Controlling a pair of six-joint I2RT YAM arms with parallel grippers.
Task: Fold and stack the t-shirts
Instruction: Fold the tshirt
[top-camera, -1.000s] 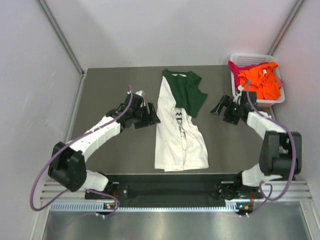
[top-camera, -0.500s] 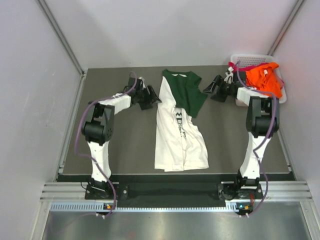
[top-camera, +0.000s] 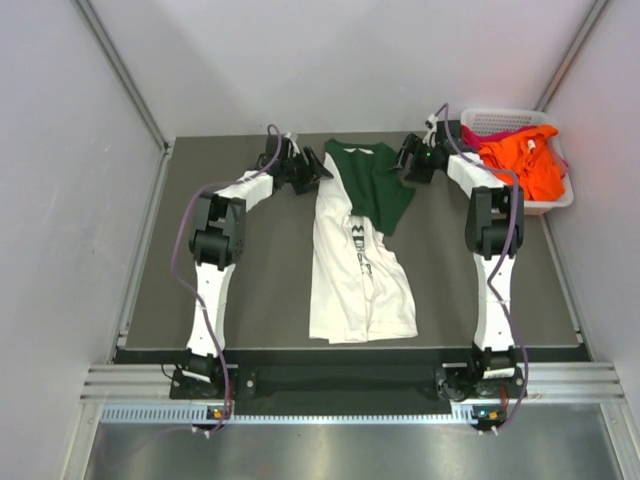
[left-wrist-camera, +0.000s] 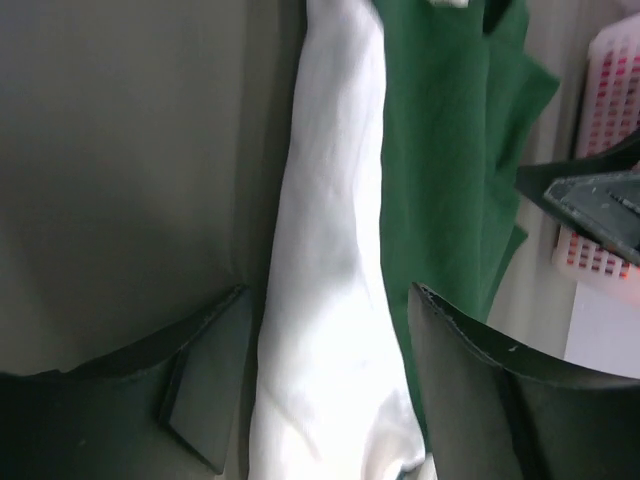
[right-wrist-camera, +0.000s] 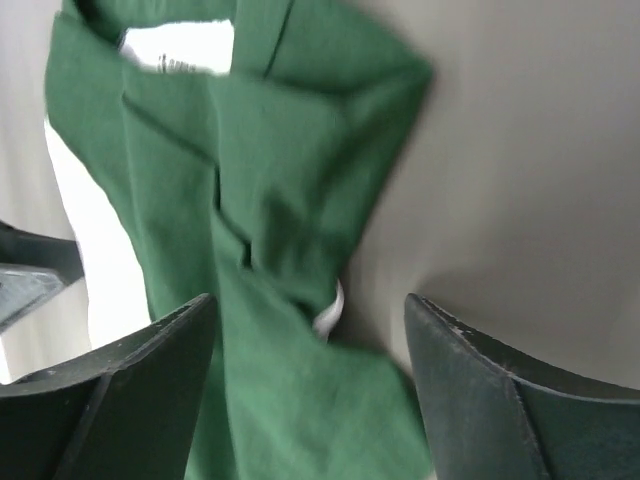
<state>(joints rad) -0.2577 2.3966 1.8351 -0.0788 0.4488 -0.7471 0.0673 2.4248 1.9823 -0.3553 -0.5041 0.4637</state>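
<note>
A white t-shirt with a dark green back and sleeve lies lengthwise mid-table, collar at the far end. My left gripper hovers open at its far left shoulder. In the left wrist view the left gripper straddles a white strip of cloth beside green cloth. My right gripper is open at the far right shoulder. In the right wrist view the right gripper sits over crumpled green fabric. Neither holds anything. An orange t-shirt and a magenta one lie in the basket.
A white lattice basket stands at the far right corner, close behind my right arm. The dark mat is bordered by white walls on three sides. Both arms are stretched out long toward the far end.
Both arms have stretched forward, carrying the grippers from the shirt's middle flanks to its far shoulders. The shirt has not moved.
</note>
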